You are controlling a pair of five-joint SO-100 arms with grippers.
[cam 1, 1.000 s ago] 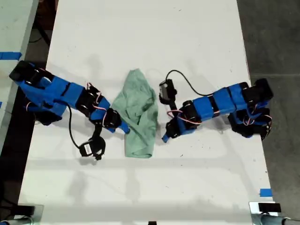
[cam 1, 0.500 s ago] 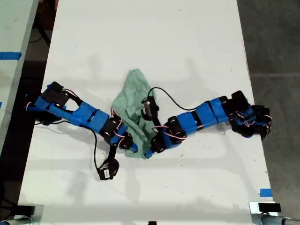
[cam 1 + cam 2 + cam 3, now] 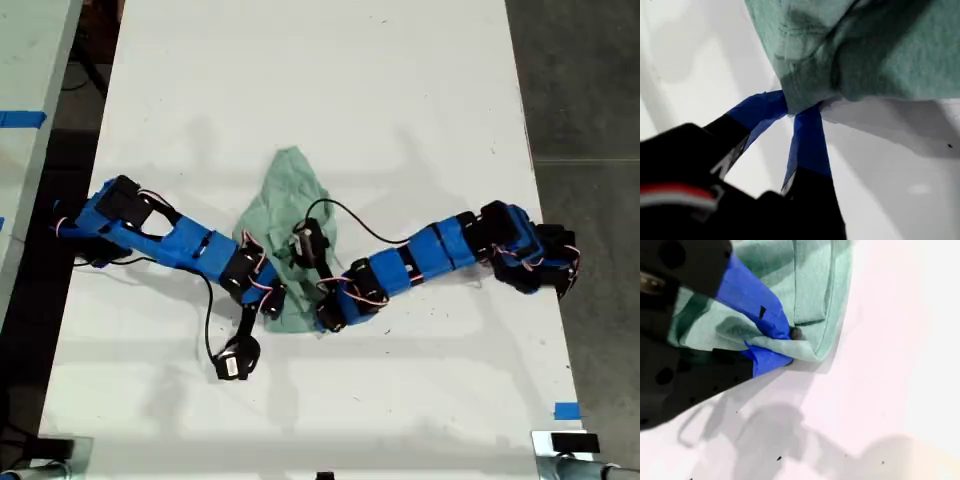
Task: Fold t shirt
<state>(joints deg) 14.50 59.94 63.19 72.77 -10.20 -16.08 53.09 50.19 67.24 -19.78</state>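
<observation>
At the middle of the white table (image 3: 320, 90), the t shirt (image 3: 285, 200) lies bunched and wrinkled, a narrow pale mint-green heap with its near end between the two blue arms. One arm enters from the exterior view's left, the other from the exterior view's right, and both grippers meet at that near hem, close beside each other.

My first gripper (image 3: 792, 112) has its two blue-taped fingertips drawn together on a corner of the cloth; a small tuck of fabric is pinched between them, and the hem stands a little off the table, casting a shadow beneath. My second gripper (image 3: 772, 347) is likewise closed on the garment, with a folded edge of fabric caught between its blue-taped fingers (image 3: 752, 302).

The wrist views do not settle which arm is which in the exterior view, since both show much the same cloth edge. A black cable (image 3: 350, 215) loops over the shirt from the arm on the exterior view's right. A wrist camera (image 3: 232, 362) hangs below the other arm, resting near the table surface.
</observation>
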